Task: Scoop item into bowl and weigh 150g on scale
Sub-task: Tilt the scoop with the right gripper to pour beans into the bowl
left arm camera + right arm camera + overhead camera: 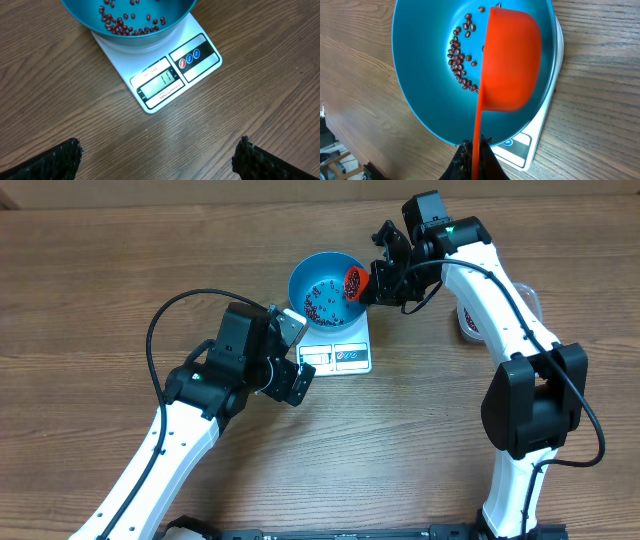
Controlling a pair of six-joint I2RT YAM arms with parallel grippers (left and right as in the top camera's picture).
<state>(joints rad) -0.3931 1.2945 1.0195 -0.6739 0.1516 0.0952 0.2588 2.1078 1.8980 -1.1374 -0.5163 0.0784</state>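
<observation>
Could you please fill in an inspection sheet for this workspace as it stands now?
Surface: wooden table, bare apart from the items below.
Job's things: blue bowl sits on the white scale; a thin scatter of beans lies in the bowl; an orange scoop with beans in it hangs over the bowl.
Clutter: clear tub, mostly hidden behind the right arm.
Grippers: right gripper shut on the scoop's handle; left gripper open, empty, near the scale's display end.
Cables: black cable loops off the left arm; another runs along the right arm.
Surroundings: only blurred shapes past the table edge.
</observation>
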